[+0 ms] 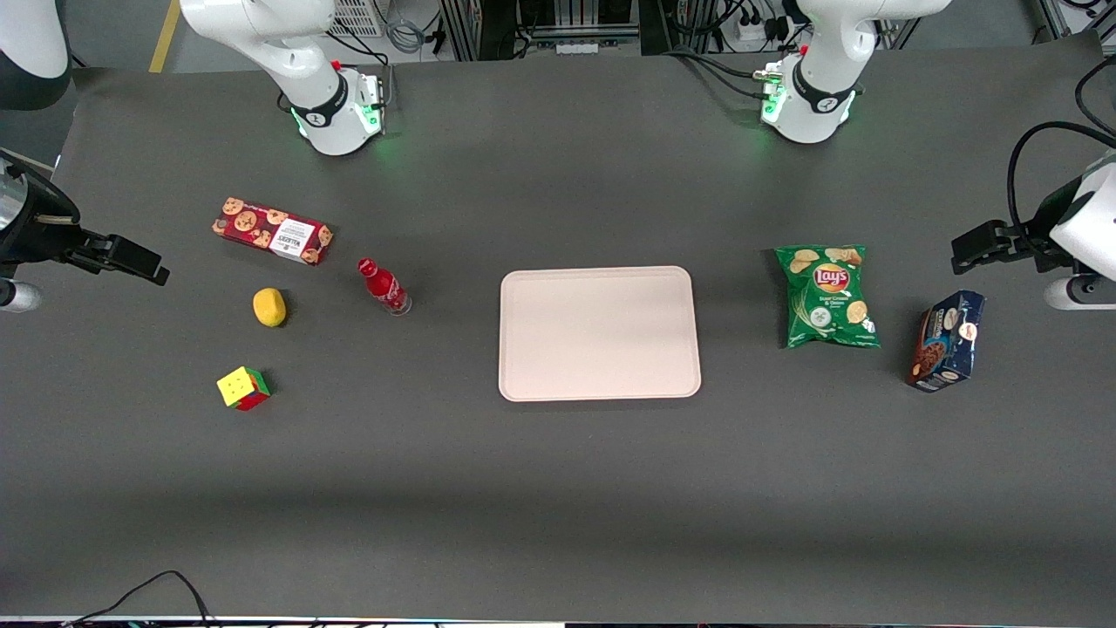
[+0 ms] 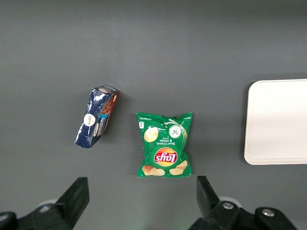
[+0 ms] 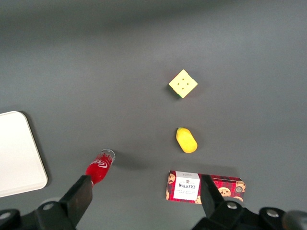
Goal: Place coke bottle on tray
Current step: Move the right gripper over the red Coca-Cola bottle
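Your claw hung spread above the desk while the coke bottle, light, rigid, slick and tippy, stood near the tray; grip its labelled body.

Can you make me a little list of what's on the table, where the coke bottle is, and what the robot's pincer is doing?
coke bottle: standing on the table, beside the tray, not on it
tray: mid-table, nothing on it
pincer: open, holding nothing, up above the table near the coke bottle
red cookie box: lying flat, farther from the front camera than the lemon
lemon: between cookie box and puzzle cube
puzzle cube: nearest the front camera of that group
Lay's chip bag: toward the parked arm's end
blue cookie box: beside the chip bag
task: not done yet
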`<state>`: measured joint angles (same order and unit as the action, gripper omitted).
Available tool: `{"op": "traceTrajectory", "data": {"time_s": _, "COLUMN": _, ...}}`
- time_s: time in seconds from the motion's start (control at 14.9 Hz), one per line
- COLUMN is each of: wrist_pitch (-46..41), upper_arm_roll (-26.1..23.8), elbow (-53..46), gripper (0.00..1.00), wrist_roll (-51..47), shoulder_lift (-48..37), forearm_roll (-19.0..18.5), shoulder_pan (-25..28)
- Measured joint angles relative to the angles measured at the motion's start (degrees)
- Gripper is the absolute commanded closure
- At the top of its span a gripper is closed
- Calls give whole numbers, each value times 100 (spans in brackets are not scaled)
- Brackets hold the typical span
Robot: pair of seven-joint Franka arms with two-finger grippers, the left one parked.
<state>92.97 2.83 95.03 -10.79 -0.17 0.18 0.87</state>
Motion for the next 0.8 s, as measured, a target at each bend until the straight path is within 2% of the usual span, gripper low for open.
{"op": "traceTrajectory", "data": {"time_s": 0.8, "wrist_pitch": -170, "upper_arm_roll": -58, "elbow": -2, "gripper": 0, "wrist_roll": 5, "shoulder_lift": 16, "forearm_roll": 80, "shoulder_pan": 3}}
